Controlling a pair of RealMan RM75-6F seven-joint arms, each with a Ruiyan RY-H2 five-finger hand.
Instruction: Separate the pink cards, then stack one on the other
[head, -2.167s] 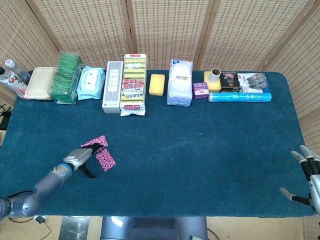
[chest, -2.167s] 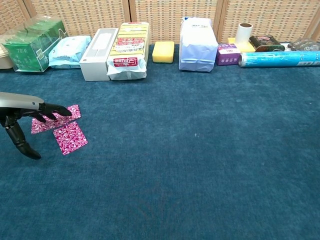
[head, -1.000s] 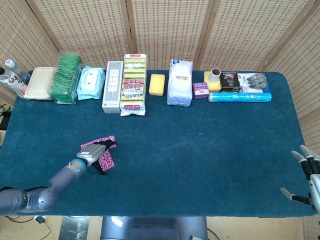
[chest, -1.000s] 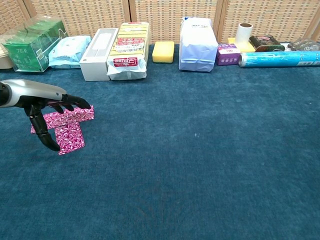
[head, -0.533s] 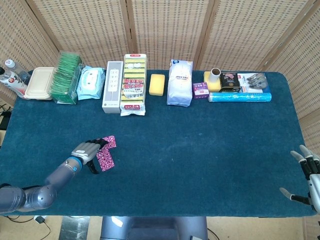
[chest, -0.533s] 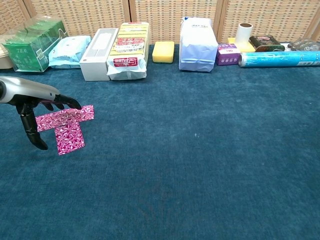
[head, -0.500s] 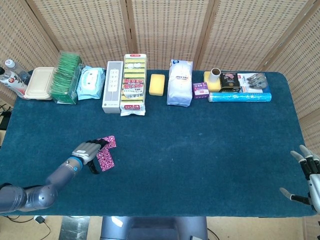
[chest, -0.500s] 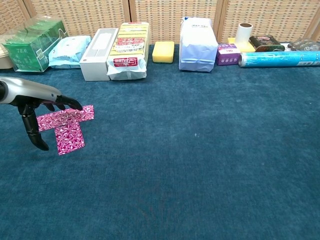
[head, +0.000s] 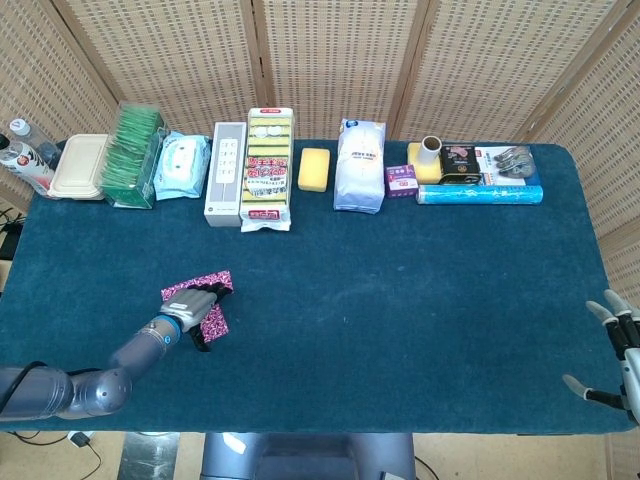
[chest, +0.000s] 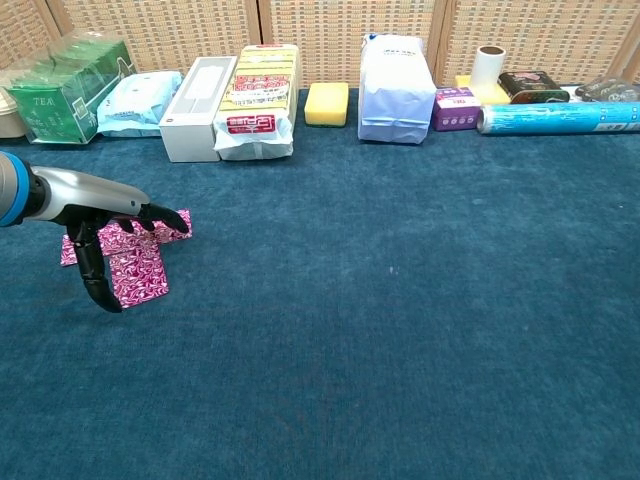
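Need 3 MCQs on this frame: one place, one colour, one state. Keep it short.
1. Where do the pink patterned cards lie?
A. near the table's left front
B. beside the yellow sponge
C. at the right edge

2. What colour is the rolled tube in the back row at right?
A. red
B. light blue
C. white

3. How is the right hand?
A. holding a card
B. resting on the white bag
C. holding nothing, fingers apart

Answers: 1 A, the cards sit on the blue table cloth under the left hand. 2 B, the chest view shows it light blue. 3 C, the head view shows it at the table's right corner, holding nothing.
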